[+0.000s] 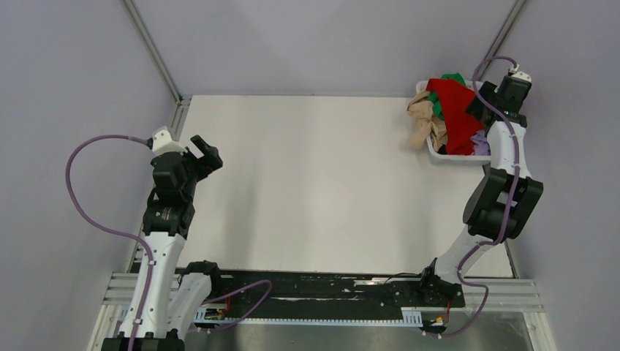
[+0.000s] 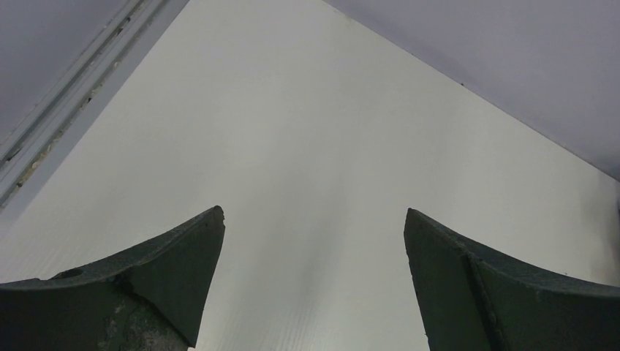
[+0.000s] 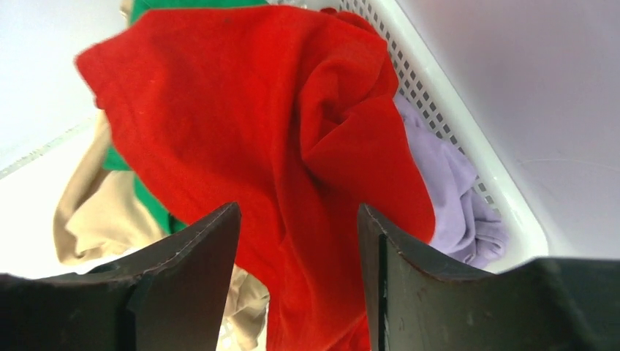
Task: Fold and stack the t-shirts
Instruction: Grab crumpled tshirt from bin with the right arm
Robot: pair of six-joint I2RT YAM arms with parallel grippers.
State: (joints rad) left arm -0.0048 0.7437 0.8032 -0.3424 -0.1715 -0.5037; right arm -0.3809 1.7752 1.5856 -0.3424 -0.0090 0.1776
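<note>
The right tool [image 3: 298, 208] hangs with jaws apart over the red t-shirt [image 3: 241, 110], heaped in the white basket [image 3: 439, 88] at the far right corner of the counter [image 1: 314, 183]. The left tool [image 2: 314, 212] gapes wide above the counter's left edge.

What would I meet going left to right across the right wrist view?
beige-tan t-shirt → red t-shirt → lavender t-shirt → white basket. The green t-shirt is left out: it peeks from under the red one in several spots.

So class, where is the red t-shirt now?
The red t-shirt tops the pile in the white basket at the far right corner of the table in the top view, beige t-shirt to its left, lavender t-shirt on its near right.
</note>
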